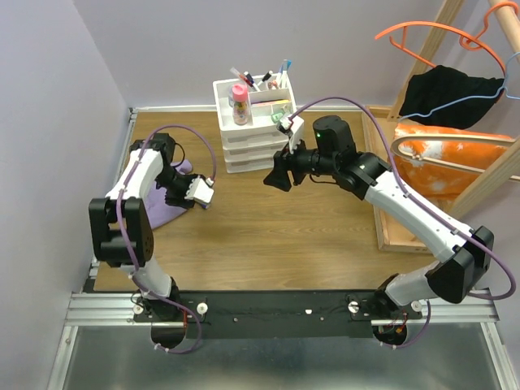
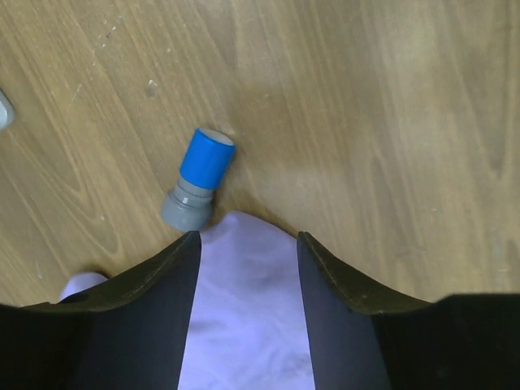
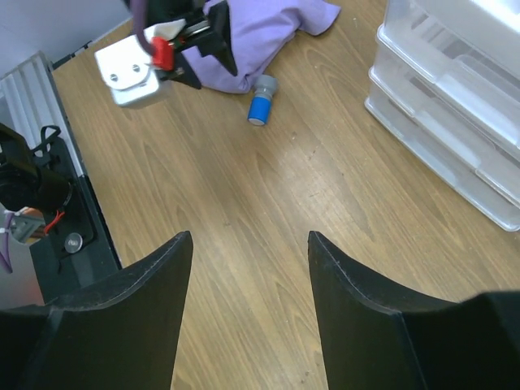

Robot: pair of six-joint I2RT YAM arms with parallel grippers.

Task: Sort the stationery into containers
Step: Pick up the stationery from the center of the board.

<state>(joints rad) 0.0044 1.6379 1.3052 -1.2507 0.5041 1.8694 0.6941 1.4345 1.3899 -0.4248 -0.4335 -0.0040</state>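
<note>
A stubby marker with a blue cap and grey body (image 2: 197, 179) lies on the wooden table at the edge of the purple cloth (image 2: 244, 309). My left gripper (image 2: 244, 244) is open and empty, low over the cloth, with the marker just ahead of its left finger. In the top view the left gripper (image 1: 173, 193) hides the marker. My right gripper (image 3: 248, 244) is open and empty above bare table, near the front of the white drawer organiser (image 1: 252, 134). The organiser's top compartments hold several pens and markers (image 1: 264, 81). The right wrist view also shows the marker (image 3: 260, 101).
The purple cloth (image 1: 166, 213) lies at the table's left side. A wooden tray-frame (image 1: 390, 236) with an orange bag (image 1: 455, 154), a black cloth (image 1: 447, 93) and orange and light-blue hangers (image 1: 431, 36) stands at the right. Walls close the left and back.
</note>
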